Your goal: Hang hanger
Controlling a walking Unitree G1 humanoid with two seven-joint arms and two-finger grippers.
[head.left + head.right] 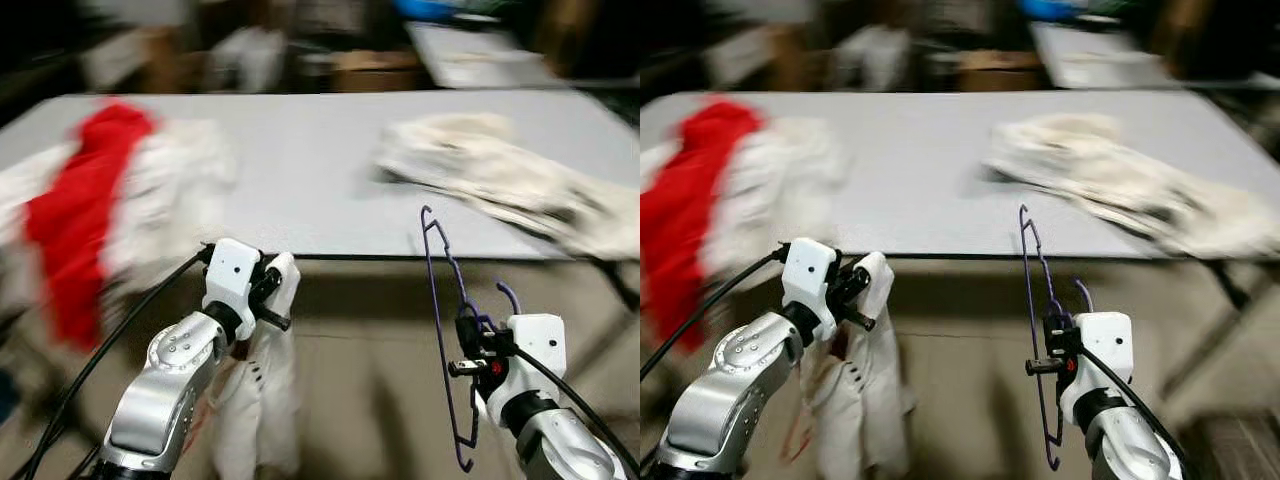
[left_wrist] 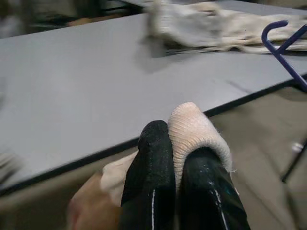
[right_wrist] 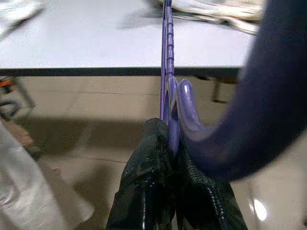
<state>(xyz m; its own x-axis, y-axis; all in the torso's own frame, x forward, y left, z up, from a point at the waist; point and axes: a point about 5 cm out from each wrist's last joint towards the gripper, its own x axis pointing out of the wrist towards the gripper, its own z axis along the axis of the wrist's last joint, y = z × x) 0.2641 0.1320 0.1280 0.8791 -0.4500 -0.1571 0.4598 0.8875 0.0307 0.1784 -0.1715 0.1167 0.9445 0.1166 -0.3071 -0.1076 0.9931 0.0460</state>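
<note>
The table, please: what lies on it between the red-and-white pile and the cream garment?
Bare grey table between pile and cream garment, per the left eye view.

On the table (image 1: 320,170): clothes heap (image 1: 110,200) left, garment (image 1: 500,170) right; boxes (image 1: 375,70) behind.

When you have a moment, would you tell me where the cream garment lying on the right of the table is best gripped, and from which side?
Probably at the near edge of the cream garment, coming in from the robot's side over the table rim. It lies spread flat and rumpled, so a raised fold there should pinch easily. Both claws are full now.
</note>
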